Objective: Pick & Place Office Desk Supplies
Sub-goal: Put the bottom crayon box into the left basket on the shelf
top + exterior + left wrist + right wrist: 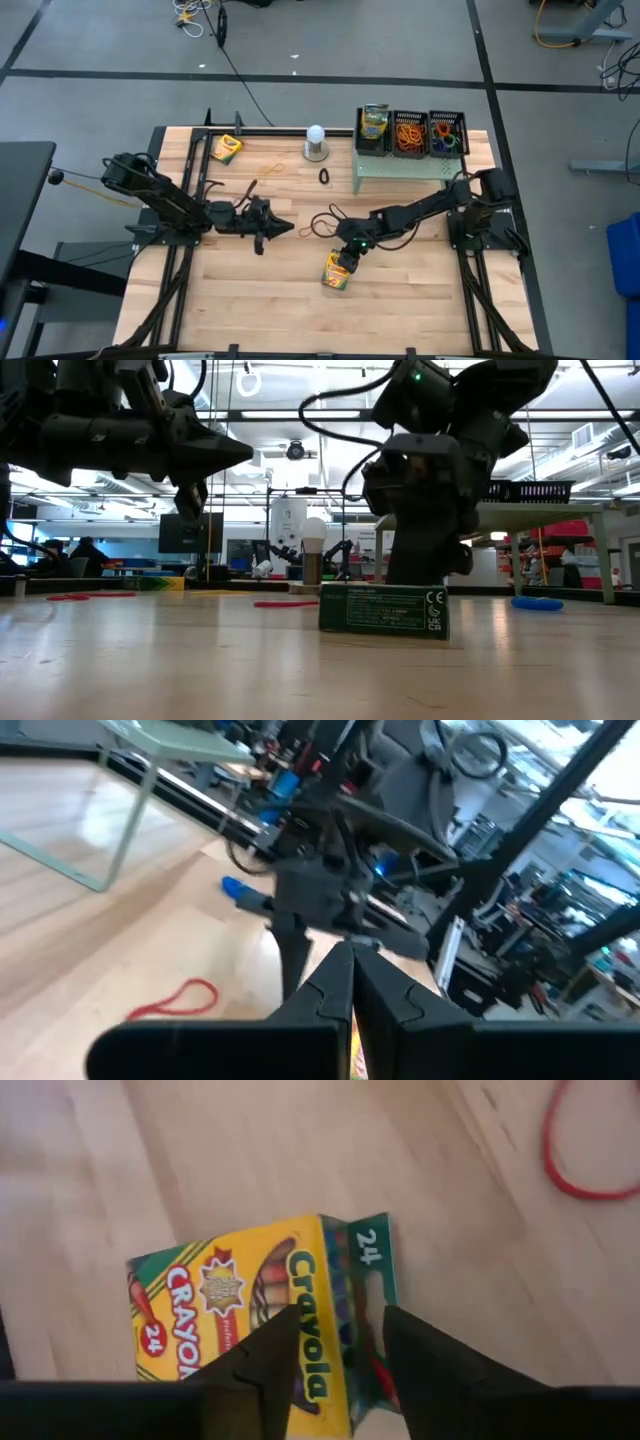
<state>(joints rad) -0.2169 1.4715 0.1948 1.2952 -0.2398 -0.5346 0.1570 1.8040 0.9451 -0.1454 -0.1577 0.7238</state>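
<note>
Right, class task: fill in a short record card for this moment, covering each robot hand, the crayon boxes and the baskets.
right hand: open, fingers either side of the end of the crayon box lying on the table
left hand: shut, empty, held above the table centre
second crayon box: lying at the far left corner
third crayon box: upright in a basket on the green riser
two other baskets: holding rubber bands

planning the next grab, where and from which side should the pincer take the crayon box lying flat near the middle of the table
Take the crayon box across its narrow width, from straight above. It lies flat on the table, printed face up, so only its two long side edges are free. The right pincer hangs open over its hang-tab end, fingers spread along the box's length, so it would likely need to turn first.
</note>
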